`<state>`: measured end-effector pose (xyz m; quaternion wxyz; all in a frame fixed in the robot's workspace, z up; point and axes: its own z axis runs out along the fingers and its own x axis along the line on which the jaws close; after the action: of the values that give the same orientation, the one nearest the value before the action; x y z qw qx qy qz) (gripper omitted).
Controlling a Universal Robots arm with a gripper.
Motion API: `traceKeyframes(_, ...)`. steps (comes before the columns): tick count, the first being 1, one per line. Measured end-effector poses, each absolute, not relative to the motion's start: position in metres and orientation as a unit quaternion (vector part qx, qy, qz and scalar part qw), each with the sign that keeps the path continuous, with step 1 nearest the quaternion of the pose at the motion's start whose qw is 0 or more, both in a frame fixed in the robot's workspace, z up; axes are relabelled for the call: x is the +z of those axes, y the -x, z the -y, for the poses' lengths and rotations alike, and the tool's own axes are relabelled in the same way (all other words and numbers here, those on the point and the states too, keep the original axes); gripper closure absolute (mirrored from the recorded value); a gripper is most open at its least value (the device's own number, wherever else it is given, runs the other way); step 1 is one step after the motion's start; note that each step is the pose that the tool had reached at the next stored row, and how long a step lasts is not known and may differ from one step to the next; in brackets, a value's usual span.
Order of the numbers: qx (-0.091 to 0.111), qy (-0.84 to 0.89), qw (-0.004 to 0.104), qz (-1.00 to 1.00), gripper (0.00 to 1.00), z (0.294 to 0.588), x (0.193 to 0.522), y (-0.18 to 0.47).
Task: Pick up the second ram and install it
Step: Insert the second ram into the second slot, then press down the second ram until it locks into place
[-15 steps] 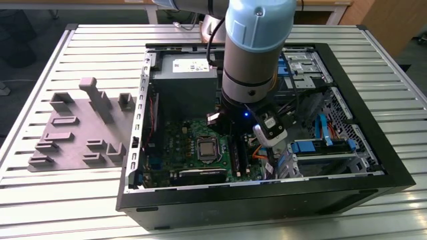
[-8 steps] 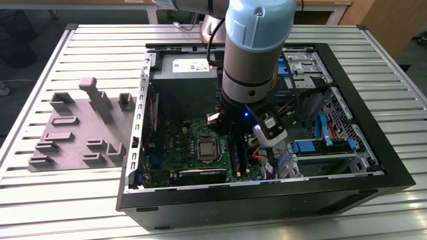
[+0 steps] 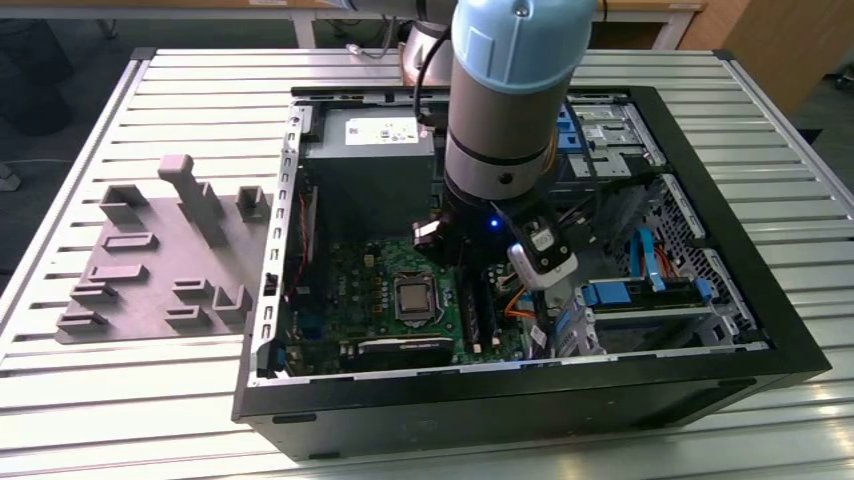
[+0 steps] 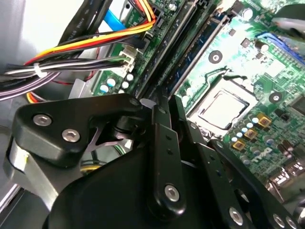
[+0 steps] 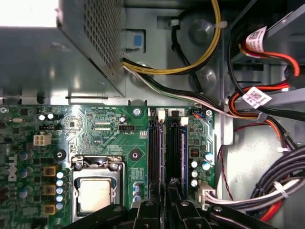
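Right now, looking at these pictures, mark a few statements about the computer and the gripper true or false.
1. The computer case lies open with the motherboard exposed. True.
2. The gripper is down inside the case, at the long memory slots. True.
3. A cooler fan covers the processor. False: the processor's bare metal lid shows in its socket in both wrist views.
4. The gray tray lies on the table at the exterior view's right of the case. False: it lies at the exterior view's left of the case.
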<state>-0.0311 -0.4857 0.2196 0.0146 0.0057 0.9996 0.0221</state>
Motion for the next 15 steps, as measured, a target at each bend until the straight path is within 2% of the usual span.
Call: traceKeyframes(15,0.022,-0.006,0.015,-1.0,0.79,0.4858,0.2154,0.0309)
